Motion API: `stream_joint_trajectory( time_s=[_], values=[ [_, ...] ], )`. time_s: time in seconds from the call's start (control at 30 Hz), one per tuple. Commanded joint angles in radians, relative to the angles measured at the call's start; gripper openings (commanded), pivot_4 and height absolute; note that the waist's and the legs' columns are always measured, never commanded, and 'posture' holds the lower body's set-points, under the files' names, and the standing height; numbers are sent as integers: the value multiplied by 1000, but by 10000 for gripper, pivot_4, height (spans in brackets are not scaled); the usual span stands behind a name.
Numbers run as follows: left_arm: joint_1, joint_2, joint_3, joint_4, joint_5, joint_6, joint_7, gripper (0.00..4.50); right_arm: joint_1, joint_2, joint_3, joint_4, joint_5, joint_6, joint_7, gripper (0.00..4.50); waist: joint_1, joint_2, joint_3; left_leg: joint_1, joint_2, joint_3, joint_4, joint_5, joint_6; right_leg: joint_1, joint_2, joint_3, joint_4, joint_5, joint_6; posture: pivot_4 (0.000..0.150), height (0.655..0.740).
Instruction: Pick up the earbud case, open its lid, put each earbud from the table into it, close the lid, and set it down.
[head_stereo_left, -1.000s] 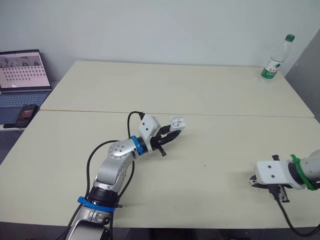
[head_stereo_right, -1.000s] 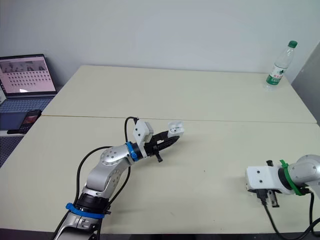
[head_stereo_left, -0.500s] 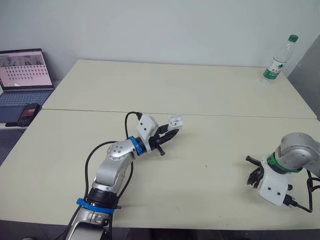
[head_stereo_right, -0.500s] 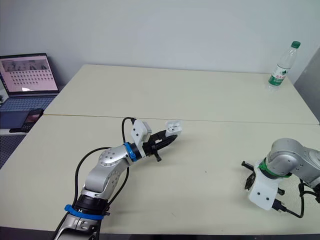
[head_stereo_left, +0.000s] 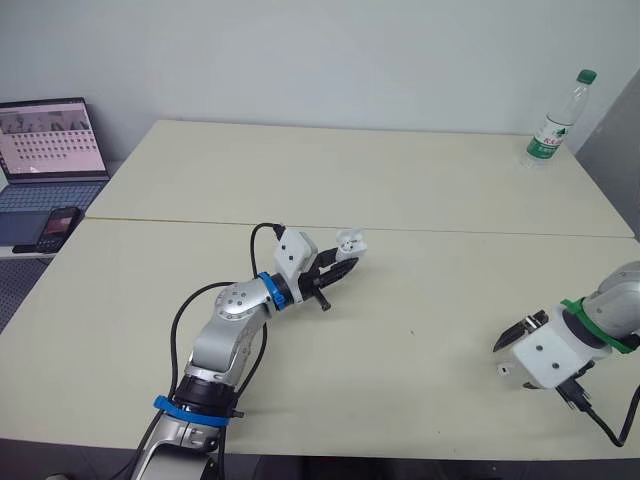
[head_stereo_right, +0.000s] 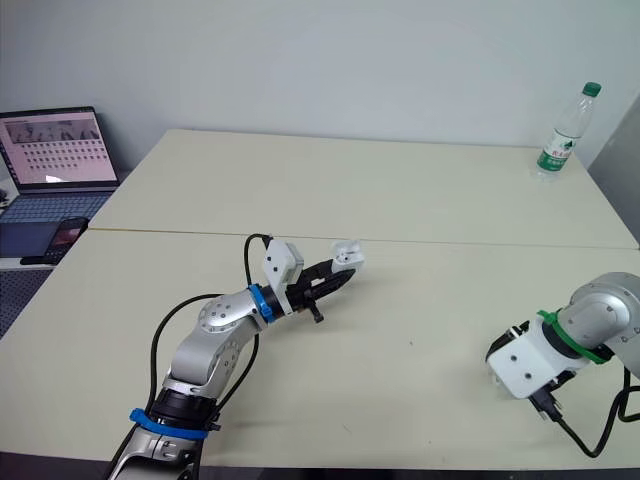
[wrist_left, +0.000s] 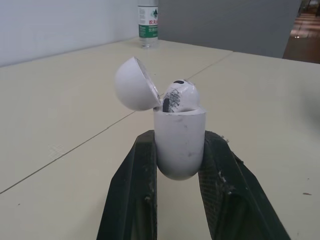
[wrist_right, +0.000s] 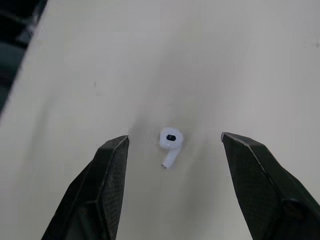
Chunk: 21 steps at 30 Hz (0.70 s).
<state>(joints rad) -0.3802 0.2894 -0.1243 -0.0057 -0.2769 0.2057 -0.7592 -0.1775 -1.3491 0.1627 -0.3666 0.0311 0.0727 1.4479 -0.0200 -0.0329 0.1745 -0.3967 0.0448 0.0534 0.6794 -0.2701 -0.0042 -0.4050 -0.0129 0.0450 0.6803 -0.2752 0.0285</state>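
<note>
My left gripper (head_stereo_left: 342, 263) is shut on the white earbud case (head_stereo_left: 350, 241), holding it above the middle of the table. In the left wrist view the case (wrist_left: 179, 145) stands upright between the fingers, its lid (wrist_left: 135, 84) swung open. One earbud (wrist_left: 179, 95) sits in it. My right gripper (head_stereo_left: 511, 350) is low over the table's front right, open. In the right wrist view the second earbud (wrist_right: 170, 142) lies on the table, between the two fingers (wrist_right: 110, 175) and apart from both.
A water bottle (head_stereo_left: 556, 118) stands at the far right corner. A laptop (head_stereo_left: 50, 140) and a phone (head_stereo_left: 54, 227) lie off the table's left side. A seam (head_stereo_left: 500, 231) runs across the table's middle.
The right wrist has turned near the front right edge, and its gripper now hangs over the loose earbud. The left arm and the case have hardly moved.
</note>
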Motion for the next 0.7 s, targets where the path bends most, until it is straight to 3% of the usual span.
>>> stream_joint_trajectory(
  time_s=[0.03,0.23,0.33,0.5,0.7],
  values=[
    [-14,-6,-4,-19,-4,-28,-12,7427,31,29,-76,-88,51,384,-98,30370,-1,0,0,0,0,0,0,0,0,0,0,0,0,0,-1,1500,7362],
    [-16,-7,-5,-12,-1,-30,-21,7427,73,68,-75,-173,97,807,-210,30370,1,0,0,0,-1,1,1,0,0,0,0,-1,0,0,0,1500,7362],
    [-20,-6,-4,-9,-1,-30,-24,7427,75,91,-67,-225,114,900,-261,30370,0,0,0,-1,-1,1,0,0,0,-1,1,-1,0,0,0,1500,7362],
    [-22,-4,-4,-10,0,-28,-26,7427,71,99,-39,-252,116,928,-319,30370,0,0,0,-1,-1,0,0,0,0,-1,6,-1,-1,0,0,1500,7362],
    [-22,-1,-4,-12,1,-26,-27,7427,78,69,15,-226,80,829,-333,30370,0,0,0,-1,-1,1,0,0,0,-1,6,-1,-1,0,1,1500,7362]
  ],
)
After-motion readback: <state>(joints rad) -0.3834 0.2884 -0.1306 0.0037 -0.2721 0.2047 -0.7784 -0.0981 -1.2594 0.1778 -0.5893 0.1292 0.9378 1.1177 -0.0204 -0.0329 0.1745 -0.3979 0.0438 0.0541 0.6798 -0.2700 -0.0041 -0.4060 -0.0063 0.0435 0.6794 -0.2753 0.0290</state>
